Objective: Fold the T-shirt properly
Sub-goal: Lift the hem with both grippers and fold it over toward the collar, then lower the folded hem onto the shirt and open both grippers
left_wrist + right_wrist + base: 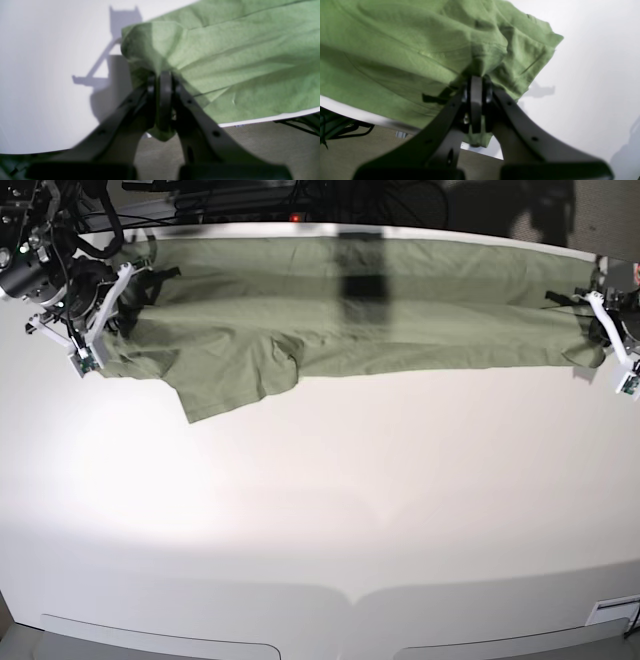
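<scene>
The green T-shirt [350, 320] lies stretched in a long band along the far edge of the white table [320, 510], with one sleeve flap [235, 385] hanging toward the middle. My right gripper [112, 315] is at the shirt's left end and is shut on a bunched fold of fabric [480, 62]. My left gripper [597, 330] is at the shirt's right end and is shut on a pinched corner of the cloth [160, 57]. In both wrist views the fabric is lifted slightly where it is pinched, and a bit of cloth hangs below the jaws.
Dark cables and equipment [250, 200] crowd the space behind the table's far edge. A dark shadow [362, 285] falls across the shirt's middle. The wrist views show the table edge and floor [250, 145] just behind the shirt. Bare white table spreads toward the front.
</scene>
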Controlling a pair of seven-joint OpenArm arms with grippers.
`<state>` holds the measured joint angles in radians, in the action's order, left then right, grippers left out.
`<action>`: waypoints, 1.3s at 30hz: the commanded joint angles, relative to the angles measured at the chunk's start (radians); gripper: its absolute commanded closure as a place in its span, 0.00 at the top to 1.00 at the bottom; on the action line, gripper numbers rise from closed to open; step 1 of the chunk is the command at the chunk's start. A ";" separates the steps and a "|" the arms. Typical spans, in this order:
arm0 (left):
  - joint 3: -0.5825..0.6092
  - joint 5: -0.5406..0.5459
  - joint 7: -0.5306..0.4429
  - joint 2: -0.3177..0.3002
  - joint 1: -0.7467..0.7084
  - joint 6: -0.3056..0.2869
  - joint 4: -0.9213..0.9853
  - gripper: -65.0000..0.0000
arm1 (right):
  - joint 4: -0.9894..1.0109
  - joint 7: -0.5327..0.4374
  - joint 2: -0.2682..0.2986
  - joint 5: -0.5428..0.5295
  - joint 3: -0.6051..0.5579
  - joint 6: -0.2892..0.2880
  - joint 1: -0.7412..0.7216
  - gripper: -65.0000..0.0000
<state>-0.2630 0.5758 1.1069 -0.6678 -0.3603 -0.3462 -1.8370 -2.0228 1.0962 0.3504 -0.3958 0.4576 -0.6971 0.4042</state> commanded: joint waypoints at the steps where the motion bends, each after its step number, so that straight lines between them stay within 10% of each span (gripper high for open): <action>1: -0.013 -0.010 -0.008 -0.023 0.008 0.006 -0.014 0.00 | -0.017 -0.003 0.006 -0.001 0.008 -0.001 -0.002 0.00; 12: -0.013 -0.031 -0.012 -0.022 0.008 0.006 -0.014 0.00 | -0.017 0.112 -0.010 -0.002 0.008 0.043 -0.002 0.00; 16: -0.013 -0.056 0.008 -0.023 0.008 0.007 -0.014 0.00 | -0.017 0.143 -0.010 -0.001 0.008 0.074 -0.002 0.29; 20: -0.013 -0.053 0.008 -0.023 0.008 0.006 -0.014 0.29 | -0.017 0.143 -0.010 -0.001 0.008 0.077 -0.002 0.45; 25: -0.013 -0.053 0.019 -0.023 0.008 0.007 -0.014 0.34 | -0.017 0.142 -0.010 -0.002 0.008 0.077 -0.002 0.45; 39: -0.013 -0.018 -0.145 0.055 0.011 0.006 -0.014 0.34 | -0.018 -0.132 -0.010 -0.285 0.008 0.076 -0.014 0.45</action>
<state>-0.2634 0.5541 0.9760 -0.5941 -0.3542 -0.3424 -1.8370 -2.0228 0.9844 0.3286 -0.6655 0.4580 -0.6247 0.3958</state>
